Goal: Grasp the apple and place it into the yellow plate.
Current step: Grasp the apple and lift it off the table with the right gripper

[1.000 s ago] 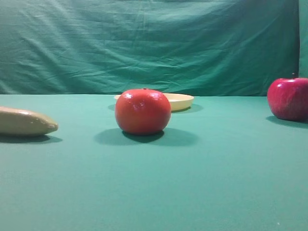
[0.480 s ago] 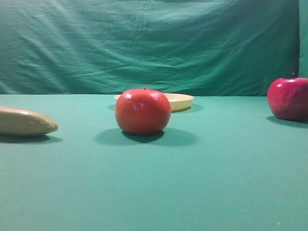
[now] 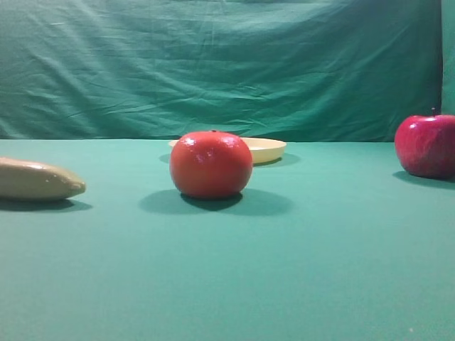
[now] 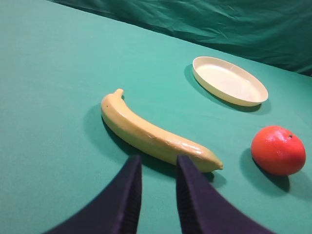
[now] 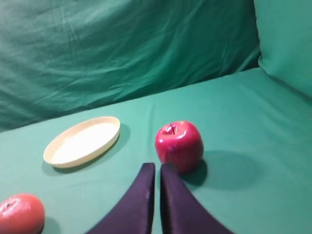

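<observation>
- The apple (image 5: 179, 145) is a glossy, deep crimson fruit with a dimpled top and a short dark stem standing in the dimple; a pale highlight runs across its shoulder.
- It sits upright on the green cloth (image 5: 234, 126), casting a soft shadow to its right in my right wrist view.
- In the high view the apple (image 3: 426, 145) lies at the far right edge, partly cut off by the frame.
- My right gripper (image 5: 157, 168) has its two dark fingers pressed together with only a thin slit between them, holding nothing; the tips stop well short of the apple, on its near side.
- My left gripper (image 4: 158, 163) has its fingers a little apart, with nothing between them, held well back from the near side of the banana (image 4: 153, 135).
- The yellow plate (image 5: 83, 141) is a shallow, pale, oval dish with a low rim and nothing in it; it lies to the apple's left, apart from it.
- The orange-red fruit (image 3: 210, 164) stands in front of the plate in the high view, hiding part of the plate's rim; it is well apart from the apple.
</observation>
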`<state>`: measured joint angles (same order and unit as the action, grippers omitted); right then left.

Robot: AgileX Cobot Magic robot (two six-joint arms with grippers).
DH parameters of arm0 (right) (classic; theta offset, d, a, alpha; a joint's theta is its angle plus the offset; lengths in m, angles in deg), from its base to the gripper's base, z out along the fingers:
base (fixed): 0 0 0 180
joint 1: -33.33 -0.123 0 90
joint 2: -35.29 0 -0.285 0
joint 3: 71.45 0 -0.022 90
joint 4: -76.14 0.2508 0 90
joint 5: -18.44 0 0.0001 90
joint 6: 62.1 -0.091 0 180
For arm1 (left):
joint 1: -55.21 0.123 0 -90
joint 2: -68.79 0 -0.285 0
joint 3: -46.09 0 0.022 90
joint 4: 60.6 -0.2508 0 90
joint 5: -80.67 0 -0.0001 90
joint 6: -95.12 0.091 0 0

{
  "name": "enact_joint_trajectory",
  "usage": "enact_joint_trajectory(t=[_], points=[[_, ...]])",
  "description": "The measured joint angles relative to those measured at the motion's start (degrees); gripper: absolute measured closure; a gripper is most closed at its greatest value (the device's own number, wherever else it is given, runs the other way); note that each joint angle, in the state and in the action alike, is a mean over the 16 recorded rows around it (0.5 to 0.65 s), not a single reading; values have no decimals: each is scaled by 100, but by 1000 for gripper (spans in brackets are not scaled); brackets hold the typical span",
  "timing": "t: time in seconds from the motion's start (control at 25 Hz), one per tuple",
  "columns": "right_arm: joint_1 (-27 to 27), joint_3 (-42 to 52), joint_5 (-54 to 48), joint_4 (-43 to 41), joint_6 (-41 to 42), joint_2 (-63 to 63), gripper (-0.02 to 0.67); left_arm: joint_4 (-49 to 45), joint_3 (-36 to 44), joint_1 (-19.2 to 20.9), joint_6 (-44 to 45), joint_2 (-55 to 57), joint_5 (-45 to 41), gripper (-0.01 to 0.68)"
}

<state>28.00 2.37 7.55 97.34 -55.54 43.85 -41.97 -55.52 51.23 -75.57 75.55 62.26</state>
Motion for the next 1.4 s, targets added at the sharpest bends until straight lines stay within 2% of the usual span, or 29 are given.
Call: enact_joint_trajectory(t=[0.52,1.0,1.2,1.4], points=[[0,-1624,-554,-67,1465,1785,649,0,0,0,0,0,0,516],[0,-2134,38,185,1811,3015,649,0,0,0,0,0,0,516],[0,-2674,-502,245,2037,3730,649,0,0,0,0,0,0,516],[0,-3518,-1538,111,2129,4832,649,0,0,0,0,0,0,516]])
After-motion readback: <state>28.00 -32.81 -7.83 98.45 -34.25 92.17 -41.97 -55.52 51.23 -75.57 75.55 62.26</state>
